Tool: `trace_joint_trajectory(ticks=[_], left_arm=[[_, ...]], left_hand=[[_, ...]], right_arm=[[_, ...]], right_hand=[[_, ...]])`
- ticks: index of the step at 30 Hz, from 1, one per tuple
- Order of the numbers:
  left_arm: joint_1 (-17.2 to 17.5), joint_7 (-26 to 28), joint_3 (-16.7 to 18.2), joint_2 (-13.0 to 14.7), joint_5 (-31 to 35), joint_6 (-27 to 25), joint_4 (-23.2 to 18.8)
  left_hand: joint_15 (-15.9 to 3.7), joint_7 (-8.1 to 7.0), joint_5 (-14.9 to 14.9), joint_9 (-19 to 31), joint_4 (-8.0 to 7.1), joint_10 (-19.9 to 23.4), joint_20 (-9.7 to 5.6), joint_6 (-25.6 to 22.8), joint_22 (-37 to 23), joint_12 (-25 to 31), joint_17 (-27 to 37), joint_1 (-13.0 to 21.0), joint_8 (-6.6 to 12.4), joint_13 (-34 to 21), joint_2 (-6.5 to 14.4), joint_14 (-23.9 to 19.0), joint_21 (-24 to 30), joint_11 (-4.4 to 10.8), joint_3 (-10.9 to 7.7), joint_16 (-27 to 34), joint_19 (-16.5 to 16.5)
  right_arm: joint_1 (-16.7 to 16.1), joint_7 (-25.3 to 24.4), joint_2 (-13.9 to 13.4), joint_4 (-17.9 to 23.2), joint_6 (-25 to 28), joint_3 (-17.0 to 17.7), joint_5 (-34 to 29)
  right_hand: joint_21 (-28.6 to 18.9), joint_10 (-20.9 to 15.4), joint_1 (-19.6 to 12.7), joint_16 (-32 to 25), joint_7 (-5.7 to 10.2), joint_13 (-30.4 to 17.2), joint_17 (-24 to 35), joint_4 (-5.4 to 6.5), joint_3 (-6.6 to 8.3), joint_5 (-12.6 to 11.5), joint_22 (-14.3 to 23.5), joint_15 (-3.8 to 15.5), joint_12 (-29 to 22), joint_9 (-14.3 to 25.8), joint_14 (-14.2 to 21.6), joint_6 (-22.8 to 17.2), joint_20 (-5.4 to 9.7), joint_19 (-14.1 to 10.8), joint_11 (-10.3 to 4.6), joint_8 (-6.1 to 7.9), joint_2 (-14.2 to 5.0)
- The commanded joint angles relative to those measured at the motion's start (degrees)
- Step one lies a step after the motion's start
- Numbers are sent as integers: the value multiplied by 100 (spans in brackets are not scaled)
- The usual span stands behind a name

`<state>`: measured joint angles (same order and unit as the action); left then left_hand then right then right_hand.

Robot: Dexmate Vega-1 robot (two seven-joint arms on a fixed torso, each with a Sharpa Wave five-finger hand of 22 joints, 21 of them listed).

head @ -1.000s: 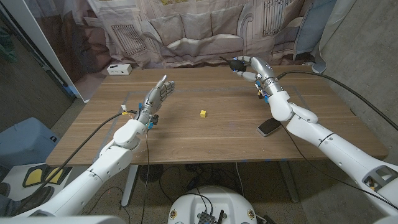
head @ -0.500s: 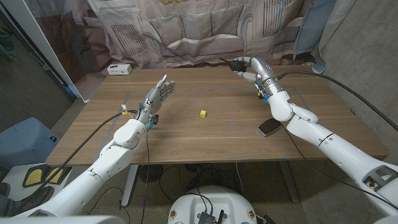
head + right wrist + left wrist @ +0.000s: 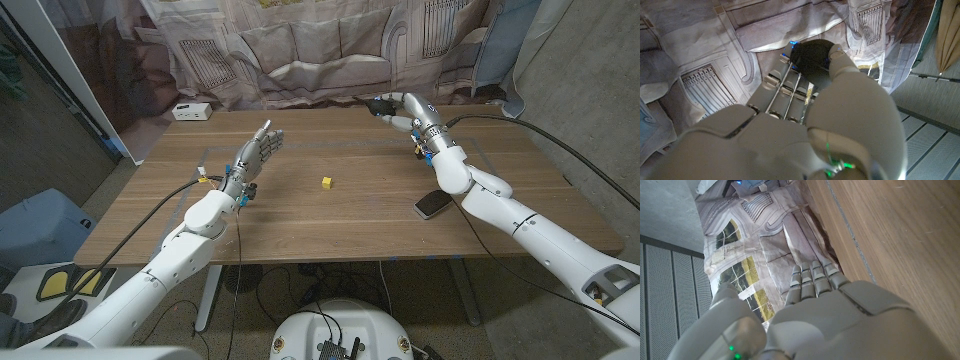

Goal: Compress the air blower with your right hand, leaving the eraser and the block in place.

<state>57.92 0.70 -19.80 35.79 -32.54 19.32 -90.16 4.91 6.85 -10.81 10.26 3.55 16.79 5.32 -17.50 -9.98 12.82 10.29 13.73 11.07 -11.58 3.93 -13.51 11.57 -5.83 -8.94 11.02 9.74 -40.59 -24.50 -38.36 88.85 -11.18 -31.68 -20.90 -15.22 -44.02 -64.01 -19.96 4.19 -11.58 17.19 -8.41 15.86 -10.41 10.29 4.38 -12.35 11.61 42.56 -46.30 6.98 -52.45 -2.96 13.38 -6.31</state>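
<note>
My right hand [image 3: 405, 107] is lifted over the table's far edge and grips the black air blower [image 3: 381, 103] between thumb and fingers. In the right wrist view the blower's dark bulb [image 3: 812, 54] sits enclosed by my fingers [image 3: 785, 82] and thumb. The small yellow block [image 3: 326, 182] lies near the table's middle. The dark eraser [image 3: 432, 205] lies on the right side of the table, beside my right forearm. My left hand [image 3: 256, 151] stands raised on the left with fingers slightly bent and close together, holding nothing; its back also shows [image 3: 840, 315].
A white box [image 3: 190, 111] sits at the table's far left corner. A printed curtain [image 3: 300, 45] hangs just behind the far edge. Cables trail from both wrists. The wooden table [image 3: 350, 225] has tape lines marked on it.
The right hand's fingers have closed in further around the blower, so less of the black bulb shows. The block, the eraser and the left hand have not moved.
</note>
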Motion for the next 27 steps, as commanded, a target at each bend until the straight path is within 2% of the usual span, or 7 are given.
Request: trace_joint_trajectory(ticks=[1, 13, 19, 27], left_arm=[[-62, -20, -30, -4, 19, -30, 4], [-106, -57, -62, -63, 17, 30, 98], [-105, -45, -62, -78, 14, 40, 123], [-106, -55, -54, -82, 10, 76, 147]], left_hand=[[17, 11, 6, 24, 39, 26, -4, -41, -27, -25, 9, 16, -8, -15, 35, -29, -22, -6, -22, -13, 56], [22, 10, 7, 24, 44, 24, -7, -39, -27, -28, 9, 13, -9, -15, 36, -29, -21, 0, -23, -14, 58], [14, 1, 7, 24, 46, 30, -3, -34, -27, -26, 9, 12, -11, -15, 36, -31, -22, -6, -23, -14, 57], [15, 3, 7, 24, 50, 32, 0, -42, -27, -27, 9, 9, -8, -15, 37, -28, -22, -12, -23, -15, 56]], right_arm=[[28, -55, 40, -117, -134, 8, 48], [-9, -128, 42, -111, -141, 51, 61], [-7, -166, 60, -158, -194, 53, 69], [9, -246, 91, -217, -256, 44, 39]], right_hand=[[-41, -81, 10, -32, 9, -11, -12, 35, 43, -45, 14, 492, -49, 19, 66, -87, -2, -61, -7, 55, -78], [-72, -240, 53, -34, 19, -6, -35, 64, 52, -45, 18, 511, -76, 7, 187, -303, 2, -138, -3, 101, -133], [-127, -506, 105, -84, 61, -2, -66, 86, 55, -39, 23, 573, -142, 0, 442, -561, -2, -266, -19, 165, -167], [-152, -658, 105, -99, 74, 1, -84, 71, 66, -39, 27, 591, -169, -4, 565, -733, 6, -321, -8, 204, -177]])
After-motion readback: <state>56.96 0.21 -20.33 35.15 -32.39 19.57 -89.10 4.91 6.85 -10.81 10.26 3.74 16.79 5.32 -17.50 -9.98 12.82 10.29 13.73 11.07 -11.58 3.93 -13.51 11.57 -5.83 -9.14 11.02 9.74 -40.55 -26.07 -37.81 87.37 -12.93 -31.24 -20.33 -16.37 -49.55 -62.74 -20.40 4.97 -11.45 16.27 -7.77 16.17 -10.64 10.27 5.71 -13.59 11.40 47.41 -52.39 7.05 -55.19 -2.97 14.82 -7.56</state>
